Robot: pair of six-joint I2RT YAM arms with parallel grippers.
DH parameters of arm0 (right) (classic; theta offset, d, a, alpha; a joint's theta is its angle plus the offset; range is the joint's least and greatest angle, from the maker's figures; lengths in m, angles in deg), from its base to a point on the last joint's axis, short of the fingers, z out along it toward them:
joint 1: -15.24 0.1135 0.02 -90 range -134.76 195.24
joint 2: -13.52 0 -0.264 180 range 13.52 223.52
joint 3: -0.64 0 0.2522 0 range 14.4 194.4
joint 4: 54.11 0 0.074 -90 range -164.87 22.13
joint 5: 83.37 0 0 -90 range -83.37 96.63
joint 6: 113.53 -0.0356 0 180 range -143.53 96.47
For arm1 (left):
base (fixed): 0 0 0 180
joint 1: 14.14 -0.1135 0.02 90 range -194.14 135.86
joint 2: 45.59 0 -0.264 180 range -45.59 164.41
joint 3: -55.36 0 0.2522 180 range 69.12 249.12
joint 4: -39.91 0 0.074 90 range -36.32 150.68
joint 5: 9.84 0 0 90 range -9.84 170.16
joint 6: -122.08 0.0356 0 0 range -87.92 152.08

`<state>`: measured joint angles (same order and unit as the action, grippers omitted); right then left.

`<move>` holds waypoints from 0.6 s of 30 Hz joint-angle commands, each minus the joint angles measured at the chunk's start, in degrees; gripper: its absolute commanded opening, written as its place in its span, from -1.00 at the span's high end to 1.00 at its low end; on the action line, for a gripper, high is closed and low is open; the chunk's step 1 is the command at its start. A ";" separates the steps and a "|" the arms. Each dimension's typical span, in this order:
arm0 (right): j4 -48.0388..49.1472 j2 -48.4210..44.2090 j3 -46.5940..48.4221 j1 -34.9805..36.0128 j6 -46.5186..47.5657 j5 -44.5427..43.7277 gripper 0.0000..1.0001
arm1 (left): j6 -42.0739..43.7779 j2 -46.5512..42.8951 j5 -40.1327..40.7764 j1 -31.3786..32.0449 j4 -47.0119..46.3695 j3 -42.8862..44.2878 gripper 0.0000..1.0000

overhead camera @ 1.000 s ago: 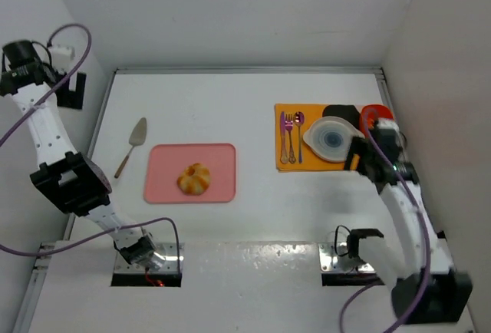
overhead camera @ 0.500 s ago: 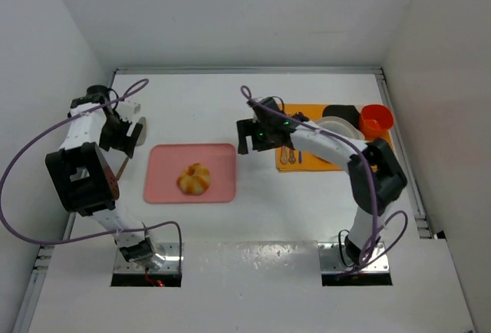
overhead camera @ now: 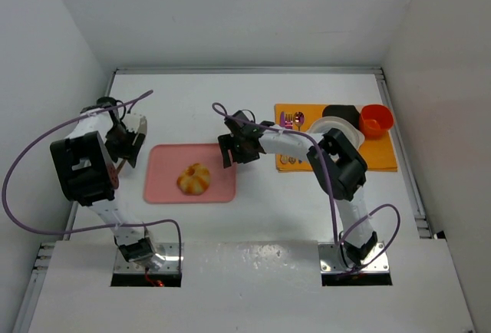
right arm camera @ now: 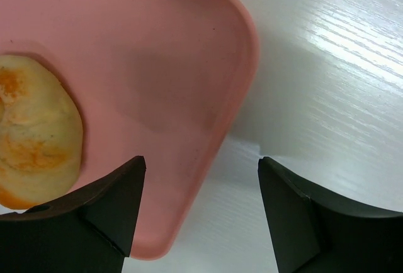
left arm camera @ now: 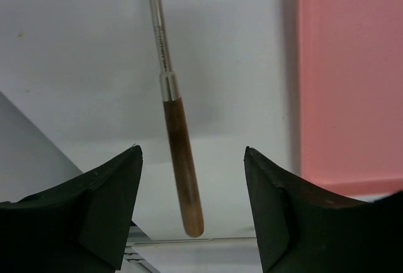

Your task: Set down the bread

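Right hand [overhead camera: 228,151] moved nearer bread [overhead camera: 194,179] — fingers apart, empty | left hand [overhead camera: 125,143] apart over spatula [left arm camera: 175,150] — untouched

A pink tray [overhead camera: 165,183] with rounded corners lies flat on the white table [overhead camera: 253,103] left of centre, and a server with a metal shaft and brown wooden handle [left arm camera: 182,178] lies on the table just beside the tray's left edge, apart from it. Over on the right an orange placemat [overhead camera: 383,155] carries a purple fork [overhead camera: 286,122] and a spoon [overhead camera: 298,119] side by side near its left edge, with a white plate [overhead camera: 337,126] next to them. At the mat's far edge sit a black bowl [overhead camera: 341,112] and, just beside it, an orange-red cup [overhead camera: 376,119].
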<state>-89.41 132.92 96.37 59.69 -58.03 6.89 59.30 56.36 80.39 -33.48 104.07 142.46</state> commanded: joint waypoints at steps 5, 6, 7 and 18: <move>-0.17 -0.04 0.99 0.90 -1.18 -1.75 -0.42 | -0.59 0.79 -0.84 -0.36 -1.52 -3.37 -0.18; -0.26 -0.04 1.08 0.64 -1.44 -1.66 -0.42 | -0.59 0.79 -0.84 -0.36 -1.52 -4.08 -0.12; -0.17 0.05 1.00 0.64 -1.97 -1.40 -0.40 | -0.59 0.79 -0.84 -0.36 -2.13 -4.08 -0.09; -0.61 1.10 0.47 0.12 -4.00 -0.78 -0.40 | -0.59 -0.88 2.23 -0.36 -2.14 -6.54 0.20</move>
<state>-90.42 133.57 96.35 59.95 -60.85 6.21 58.75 57.43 81.70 -33.48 102.14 136.65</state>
